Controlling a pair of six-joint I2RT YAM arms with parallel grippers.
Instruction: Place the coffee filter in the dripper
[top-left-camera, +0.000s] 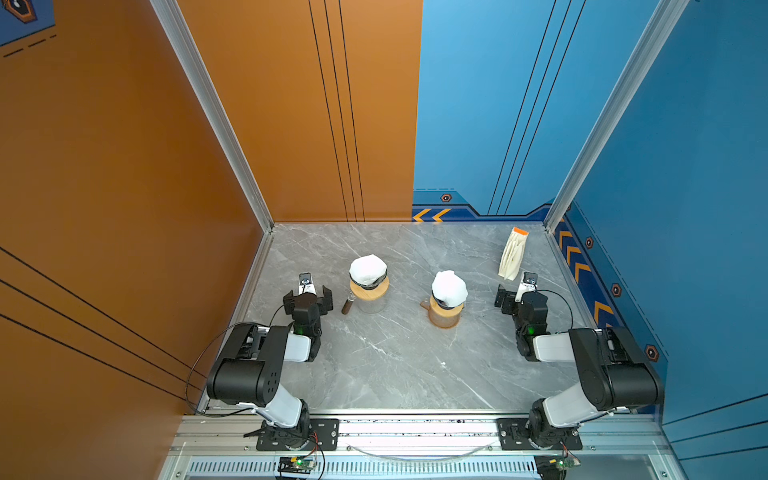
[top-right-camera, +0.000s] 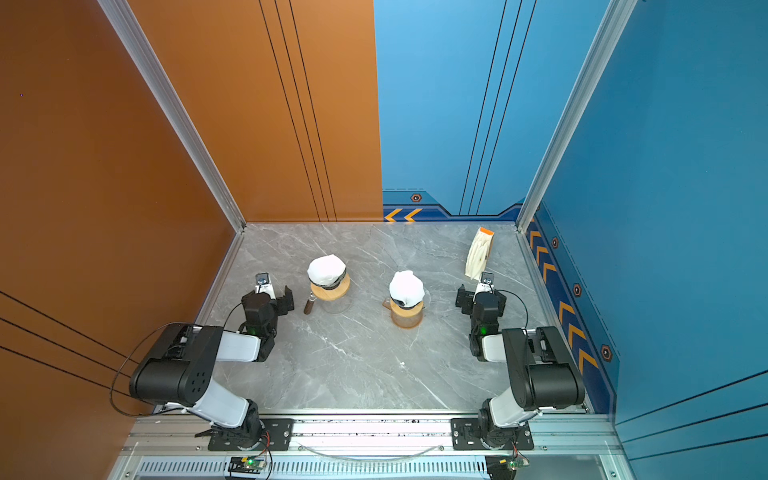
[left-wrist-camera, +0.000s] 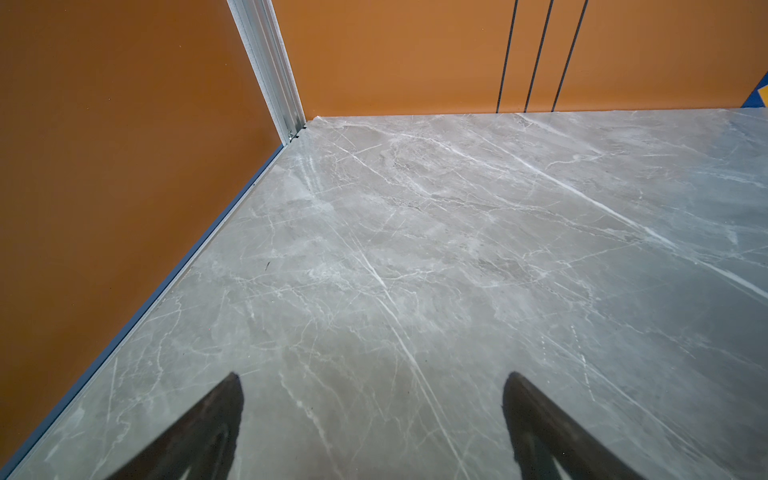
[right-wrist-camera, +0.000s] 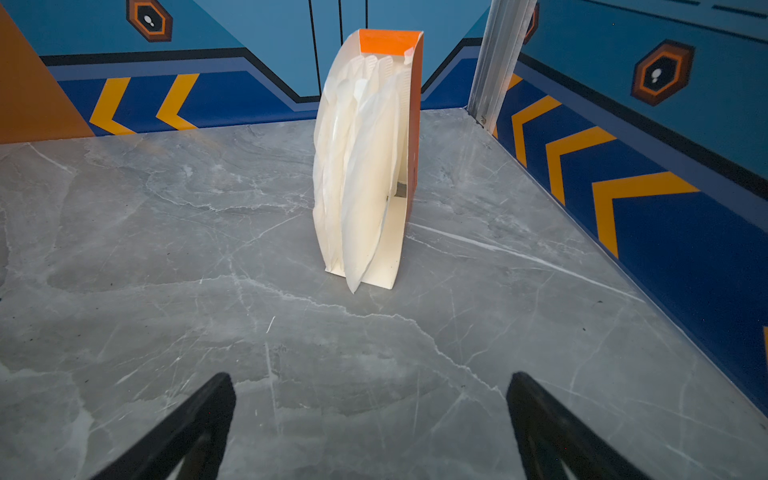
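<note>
**Filter Pick-Up from the Box: Right Arm**

Near the front edge of the marble tabletop (top-left-camera: 395, 374), both arms are folded back. The left gripper (top-left-camera: 308, 298) is held with its jaws wide apart and nothing between them. Only bare surface towards the far left corner is seen in its wrist view. The right gripper (right-wrist-camera: 370, 378) is likewise spread and empty.

At mid-surface, two drippers are stood on carafes: the left-side dripper (top-left-camera: 369, 286) and the centre dripper (top-left-camera: 446, 306). White paper (top-left-camera: 366, 269) is seen domed above each rim. Whether it is properly seated cannot be told.

Near the far right corner, the filter box (right-wrist-camera: 413, 124) is stood upright. Cream coffee filters (right-wrist-camera: 357, 166) are fanned out of its open side, directly ahead of the right gripper.

If a fresh filter is required, the step in hand is judged to be the pick.

1. The jaws should be aligned with the outermost leaf, which projects furthest from the box.
2. Only that single leaf should be pinched, at its free edge, so that neighbouring leaves are not dragged out.
3. The leaf should be withdrawn slowly through the open side. The box appears light and unrestrained, and is likely to tip or slide if pulled sideways.
4. The paper is judged thin and limp, so it should be carried high and lowered point-first into the dripper.
</note>
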